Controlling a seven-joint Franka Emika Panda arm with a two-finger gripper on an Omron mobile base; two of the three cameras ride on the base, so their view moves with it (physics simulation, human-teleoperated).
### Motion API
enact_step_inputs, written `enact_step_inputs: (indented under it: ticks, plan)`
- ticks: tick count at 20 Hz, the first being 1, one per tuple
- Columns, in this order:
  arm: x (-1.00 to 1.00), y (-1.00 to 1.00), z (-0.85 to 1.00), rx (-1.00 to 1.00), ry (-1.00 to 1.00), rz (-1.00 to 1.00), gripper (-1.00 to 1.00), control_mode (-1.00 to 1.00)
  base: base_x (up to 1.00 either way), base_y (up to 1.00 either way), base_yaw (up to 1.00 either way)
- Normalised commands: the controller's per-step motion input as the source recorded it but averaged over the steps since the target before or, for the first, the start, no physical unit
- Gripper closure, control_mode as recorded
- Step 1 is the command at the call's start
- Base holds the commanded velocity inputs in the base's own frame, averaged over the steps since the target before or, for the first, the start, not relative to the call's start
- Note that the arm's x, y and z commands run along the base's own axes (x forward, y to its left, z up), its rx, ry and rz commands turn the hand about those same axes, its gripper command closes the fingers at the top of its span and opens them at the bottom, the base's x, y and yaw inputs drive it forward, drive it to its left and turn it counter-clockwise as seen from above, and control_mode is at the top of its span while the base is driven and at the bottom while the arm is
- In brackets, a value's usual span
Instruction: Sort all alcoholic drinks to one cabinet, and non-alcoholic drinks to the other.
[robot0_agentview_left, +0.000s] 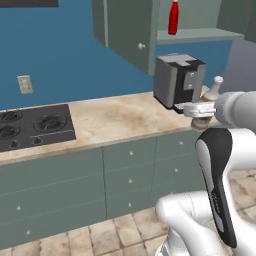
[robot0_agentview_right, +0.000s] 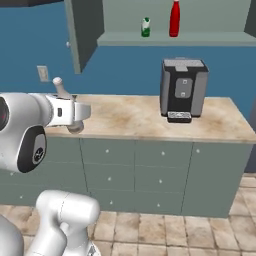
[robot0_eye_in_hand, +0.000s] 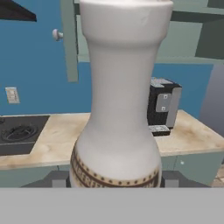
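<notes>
My gripper (robot0_agentview_left: 201, 111) is shut on the pale grey-beige bottle (robot0_agentview_left: 213, 91), an alcoholic drink with a narrow neck and light cap, and holds it above the counter. In the right base view the gripper (robot0_agentview_right: 75, 113) grips this bottle (robot0_agentview_right: 61, 91) at its wide lower body. Seen from the hand, the bottle (robot0_eye_in_hand: 118, 109) stands upright and close, with a brown patterned band near its base. The red bottle (robot0_agentview_right: 174, 19) and the small green-and-white carton (robot0_agentview_right: 145, 27) stand on the shelf of the open cabinet (robot0_agentview_right: 200, 40). The red bottle (robot0_agentview_left: 173, 18) is also in the left base view.
A dark coffee machine (robot0_agentview_right: 183, 89) stands on the beige counter (robot0_agentview_right: 135, 120) under the open cabinet. The cabinet's door (robot0_agentview_left: 129, 35) hangs open with its round knob toward me. A black stove (robot0_agentview_left: 30, 127) lies at the counter's left end. Drawer units run below.
</notes>
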Motion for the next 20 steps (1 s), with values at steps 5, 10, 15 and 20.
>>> enact_step_inputs:
  ticks: [5, 10, 15, 20]
  plan:
    - [0.0, 0.0, 0.0, 0.0, 0.0, 0.0, 1.0, 1.0, -0.11, 0.73, 0.13]
    - [0.0, 0.0, 0.0, 0.0, 0.0, 0.0, 1.0, 1.0, -0.11, 0.76, 0.13]
    - [0.0, 0.0, 0.0, 0.0, 0.0, 0.0, 1.0, 1.0, -0.05, 0.74, 0.09]
    - [0.0, 0.0, 0.0, 0.0, 0.0, 0.0, 1.0, 1.0, -0.02, 0.73, 0.05]
